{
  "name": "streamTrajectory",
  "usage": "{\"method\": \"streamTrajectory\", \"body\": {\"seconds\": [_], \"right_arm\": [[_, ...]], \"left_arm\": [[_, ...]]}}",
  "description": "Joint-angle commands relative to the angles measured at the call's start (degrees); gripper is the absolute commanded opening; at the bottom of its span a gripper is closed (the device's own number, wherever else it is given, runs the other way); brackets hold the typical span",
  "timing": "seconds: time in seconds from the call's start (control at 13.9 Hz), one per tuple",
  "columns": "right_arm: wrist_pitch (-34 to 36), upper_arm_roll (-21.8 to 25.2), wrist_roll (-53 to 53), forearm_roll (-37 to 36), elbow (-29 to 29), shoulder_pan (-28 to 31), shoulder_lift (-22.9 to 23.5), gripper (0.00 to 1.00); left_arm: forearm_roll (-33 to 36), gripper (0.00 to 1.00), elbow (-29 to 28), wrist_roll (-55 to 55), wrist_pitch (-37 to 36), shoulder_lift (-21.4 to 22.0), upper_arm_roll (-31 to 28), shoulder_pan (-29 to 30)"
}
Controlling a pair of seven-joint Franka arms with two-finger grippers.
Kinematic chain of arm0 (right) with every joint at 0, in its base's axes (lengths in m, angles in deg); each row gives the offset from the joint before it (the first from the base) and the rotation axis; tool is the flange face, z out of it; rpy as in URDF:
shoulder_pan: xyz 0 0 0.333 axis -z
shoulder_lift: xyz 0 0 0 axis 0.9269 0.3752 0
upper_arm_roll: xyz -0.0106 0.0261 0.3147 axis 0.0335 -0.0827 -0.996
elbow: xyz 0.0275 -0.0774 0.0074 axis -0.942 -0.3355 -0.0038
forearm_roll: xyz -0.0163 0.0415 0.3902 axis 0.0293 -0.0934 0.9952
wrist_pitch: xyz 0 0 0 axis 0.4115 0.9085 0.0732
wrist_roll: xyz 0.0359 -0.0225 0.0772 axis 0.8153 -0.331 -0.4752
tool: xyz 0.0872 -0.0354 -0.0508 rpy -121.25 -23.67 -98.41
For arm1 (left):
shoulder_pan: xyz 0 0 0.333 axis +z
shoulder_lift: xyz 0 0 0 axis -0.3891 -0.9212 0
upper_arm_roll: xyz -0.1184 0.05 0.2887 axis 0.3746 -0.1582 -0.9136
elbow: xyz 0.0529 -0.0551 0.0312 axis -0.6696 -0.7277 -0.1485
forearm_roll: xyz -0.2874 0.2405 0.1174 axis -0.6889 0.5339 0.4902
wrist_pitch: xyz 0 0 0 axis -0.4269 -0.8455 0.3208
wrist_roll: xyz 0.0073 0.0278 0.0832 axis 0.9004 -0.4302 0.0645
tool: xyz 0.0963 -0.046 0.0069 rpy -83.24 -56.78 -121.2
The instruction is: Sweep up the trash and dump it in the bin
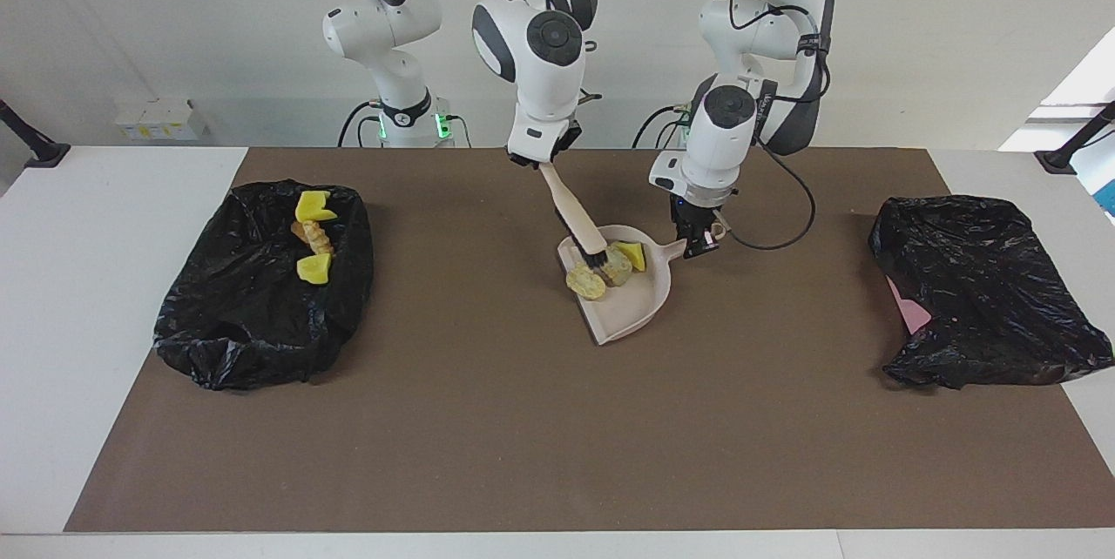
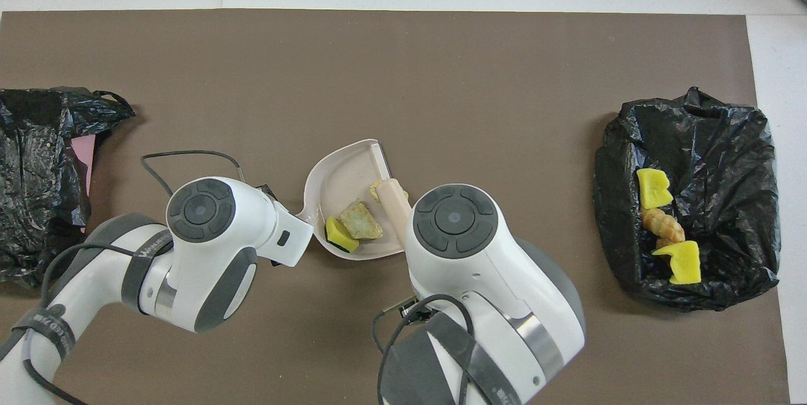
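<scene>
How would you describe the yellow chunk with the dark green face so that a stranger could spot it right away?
Find the pale dustpan in the middle of the brown mat, its handle held by the left pincer. Three chunks lie in it, and the yellow chunk with the dark green face is the one nearest that handle. Its two neighbours are dull tan; only this one is bright yellow with a dark green side.
</scene>
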Motion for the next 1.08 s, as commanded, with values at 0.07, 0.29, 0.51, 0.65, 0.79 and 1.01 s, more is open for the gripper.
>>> {"method": "streamTrajectory", "body": {"seconds": [0.07, 0.29, 0.51, 0.65, 0.79, 1.01], "right_arm": [[0.4, -0.3, 6.0, 1.1, -5.6, -2.0, -4.2, 0.0], [-2.9, -0.3, 9.7, 1.2, -11.7, -3.4, -7.8, 0.0], [-7.7, -0.3, 14.6, 1.4, -17.2, -5.4, -11.4, 0.0], [-10.0, -0.3, 19.0, 5.3, -19.9, -6.1, -12.9, 0.0], [-13.4, -0.7, 26.2, 5.8, -22.1, -10.3, -12.7, 0.0], [-18.5, -0.7, 30.9, 9.7, -24.9, -15.1, -12.4, 0.0]], "left_arm": [[-4.7, 0.0, 1.7, 8.0, 1.0, -1.1, 0.1, 4.4], [-6.4, 0.0, 1.6, 12.1, 2.7, -1.0, 0.1, 5.5], [-7.8, 0.0, 1.1, 12.6, 5.6, -1.0, 0.1, 5.7], [-10.1, 0.0, 1.3, 15.8, 6.4, -1.2, 0.1, 6.7], [-11.4, 0.0, 1.8, 18.5, 5.7, -1.2, 0.0, 7.5], [-11.4, 0.0, 5.8, 21.3, 0.8, -1.2, 0.0, 10.2]]}}
